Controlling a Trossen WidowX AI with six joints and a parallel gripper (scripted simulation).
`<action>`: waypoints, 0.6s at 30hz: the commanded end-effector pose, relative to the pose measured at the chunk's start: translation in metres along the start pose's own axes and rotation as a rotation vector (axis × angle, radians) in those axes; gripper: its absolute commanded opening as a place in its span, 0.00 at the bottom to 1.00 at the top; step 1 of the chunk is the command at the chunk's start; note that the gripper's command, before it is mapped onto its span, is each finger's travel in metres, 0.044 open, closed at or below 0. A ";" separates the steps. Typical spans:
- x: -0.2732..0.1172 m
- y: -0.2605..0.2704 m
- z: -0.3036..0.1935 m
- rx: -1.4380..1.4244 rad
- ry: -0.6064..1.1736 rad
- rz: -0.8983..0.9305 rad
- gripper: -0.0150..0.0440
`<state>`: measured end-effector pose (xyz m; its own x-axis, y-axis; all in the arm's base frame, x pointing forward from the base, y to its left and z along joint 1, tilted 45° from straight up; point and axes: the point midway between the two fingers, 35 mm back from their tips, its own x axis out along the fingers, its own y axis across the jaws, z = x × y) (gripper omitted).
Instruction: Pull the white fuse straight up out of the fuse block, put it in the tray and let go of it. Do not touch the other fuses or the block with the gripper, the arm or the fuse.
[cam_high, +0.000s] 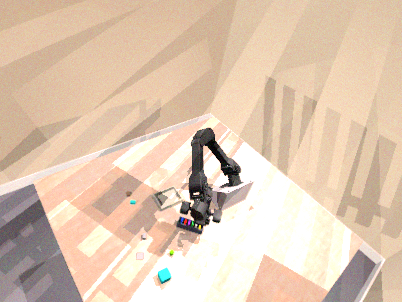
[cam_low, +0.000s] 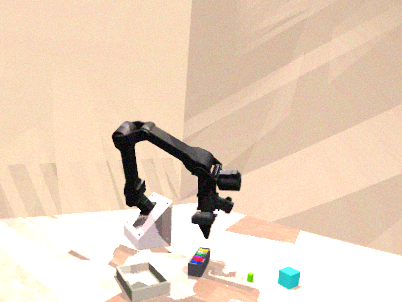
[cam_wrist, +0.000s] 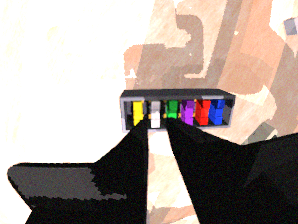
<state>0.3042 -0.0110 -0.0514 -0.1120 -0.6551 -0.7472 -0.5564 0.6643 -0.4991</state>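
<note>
The white fuse (cam_wrist: 155, 113) stands in the dark fuse block (cam_high: 189, 229) (cam_low: 198, 270) (cam_wrist: 175, 94), between the yellow fuse (cam_wrist: 138, 112) and the green fuse (cam_wrist: 172, 108). Purple, red and blue fuses stand further along the row. My gripper (cam_low: 206, 237) (cam_wrist: 156, 124) points down above the block, with a visible gap below its tips in the exterior view. It is open a little, and nothing shows between its fingers. In the wrist view the fingertips appear on either side of the white fuse's lower end. The grey tray (cam_high: 172, 204) (cam_low: 150, 290) is empty, beside the block.
A teal cube (cam_high: 164, 275) (cam_low: 289, 277) and a small lime-green piece (cam_high: 171, 252) (cam_low: 250, 277) lie beyond the block. A small teal piece (cam_high: 133, 202), a pink square (cam_high: 140, 256) and a small grey piece (cam_high: 144, 237) lie farther off.
</note>
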 end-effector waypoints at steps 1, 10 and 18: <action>0.014 -0.002 -0.010 0.044 0.060 -0.019 0.37; 0.017 -0.002 -0.010 0.044 0.060 -0.019 0.37; 0.025 -0.002 -0.011 0.044 0.060 -0.019 0.37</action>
<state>0.2955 -0.0296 -0.0610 -0.1504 -0.6840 -0.7138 -0.5161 0.6701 -0.5335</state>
